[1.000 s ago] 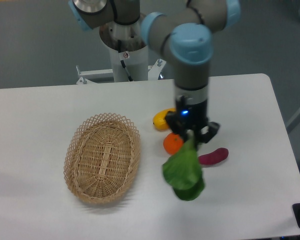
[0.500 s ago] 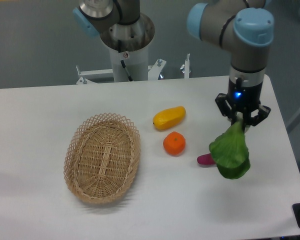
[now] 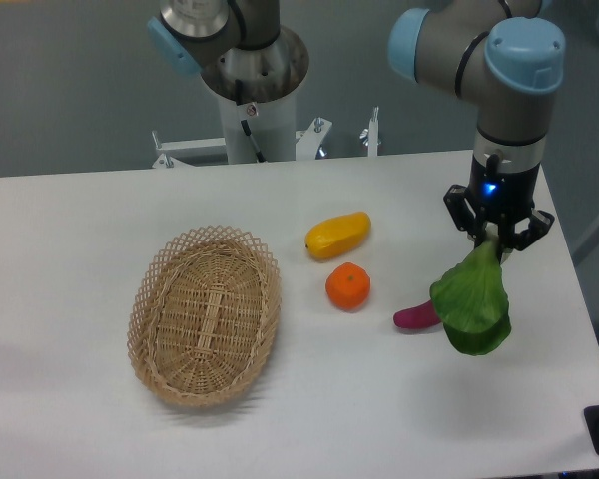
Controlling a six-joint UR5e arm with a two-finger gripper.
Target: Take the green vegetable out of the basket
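The tool (image 3: 496, 239) clamps the pale stem of the green vegetable (image 3: 471, 305), whose broad smooth leaves hang above the white surface (image 3: 100, 210) at right, slightly further right than half a second ago. The woven oval basket (image 3: 205, 314) sits well apart at left.

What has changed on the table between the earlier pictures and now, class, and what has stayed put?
The claw, shut on the green vegetable, has carried it to the right in the picture, from beside the orange to the table's right side, past the purple vegetable. The basket, yellow fruit, orange and purple vegetable have not moved.
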